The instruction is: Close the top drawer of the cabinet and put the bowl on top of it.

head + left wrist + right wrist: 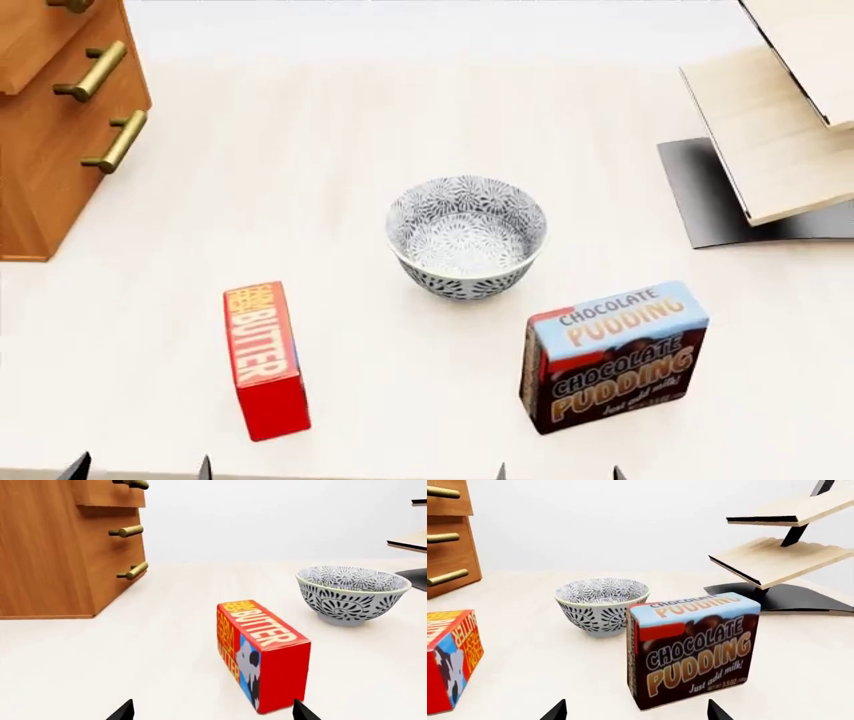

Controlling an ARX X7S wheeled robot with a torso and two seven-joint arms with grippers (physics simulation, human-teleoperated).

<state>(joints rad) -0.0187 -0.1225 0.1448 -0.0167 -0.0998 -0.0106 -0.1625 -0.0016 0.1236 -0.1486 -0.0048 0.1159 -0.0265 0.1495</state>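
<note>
- Centrally on the pale worktop (pixel 374 130) stands the bowl (pixel 467 238), upright and empty, between the butter box (pixel 264 358) and the chocolate pudding box (pixel 614 353), apart from both.
- Judged by its look, the bowl is rigid glazed ceramic: moderately heavy, smooth, probably slippery, and liable to chip if dropped. It will not flex under pressure.
- Recommended hold: over the rim, one finger inside the wall and one outside, at a point facing away from the boxes. The outer wall curves and tapers toward the foot, so a side squeeze may slip.
- At the far left stands the cabinet (pixel 54 150). The top drawer (pixel 34 30) projects forward of the front below it, so it is judged not yet closed. Its front is stiff wood with a brass bar handle (pixel 133 484); a flat push on the front should suffice.
- Left pincer (pixel 212 711): only two dark fingertips show, set wide apart, released, holding nothing, just short of the butter box.
- Right pincer (pixel 636 711): fingertips likewise spread, released, empty, close before the pudding box, with no contact visible.
</note>
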